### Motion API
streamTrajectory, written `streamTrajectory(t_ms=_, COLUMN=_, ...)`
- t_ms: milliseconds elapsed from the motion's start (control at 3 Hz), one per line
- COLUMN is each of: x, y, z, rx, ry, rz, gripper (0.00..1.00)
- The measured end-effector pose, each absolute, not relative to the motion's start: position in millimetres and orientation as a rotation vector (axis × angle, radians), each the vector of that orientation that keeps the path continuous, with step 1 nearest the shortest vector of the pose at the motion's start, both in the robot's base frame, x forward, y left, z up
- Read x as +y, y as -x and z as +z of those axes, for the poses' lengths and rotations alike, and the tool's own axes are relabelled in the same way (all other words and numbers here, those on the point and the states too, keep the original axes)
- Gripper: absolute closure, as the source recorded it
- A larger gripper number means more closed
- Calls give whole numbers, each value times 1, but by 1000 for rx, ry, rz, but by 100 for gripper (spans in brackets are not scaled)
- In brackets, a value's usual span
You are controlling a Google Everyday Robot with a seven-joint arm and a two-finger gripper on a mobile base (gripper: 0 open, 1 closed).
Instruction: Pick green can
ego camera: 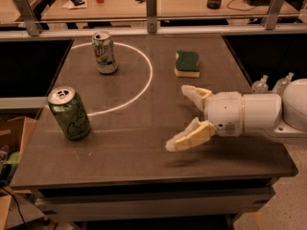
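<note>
Your white two-finger gripper (176,118) hovers over the right side of the dark table (144,152), fingers spread wide, holding nothing. The all-green metallic drink can (69,113) stands upright, well apart, near the left edge. Nothing is grasped yet, so the reach, closing and lift are all left to do.

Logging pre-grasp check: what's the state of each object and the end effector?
green can: upright, front left, not held.
whitish can: upright, far left.
sponge: lying flat, green side up.
end effector: open, empty, over the table's right side, facing left.
</note>
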State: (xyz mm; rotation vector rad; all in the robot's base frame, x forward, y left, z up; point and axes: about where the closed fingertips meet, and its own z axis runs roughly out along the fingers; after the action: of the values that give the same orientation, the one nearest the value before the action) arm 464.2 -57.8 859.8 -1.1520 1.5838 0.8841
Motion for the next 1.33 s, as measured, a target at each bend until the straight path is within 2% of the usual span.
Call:
streamTrajectory(t_ms=667, x=-48, y=-464, z=870, rx=1556, ry=1163, rz=859, gripper=0)
streamTrajectory(t_ms=1333, x=14, y=-464, z=905, rx=1375, ry=1181, rz=882, gripper=0)
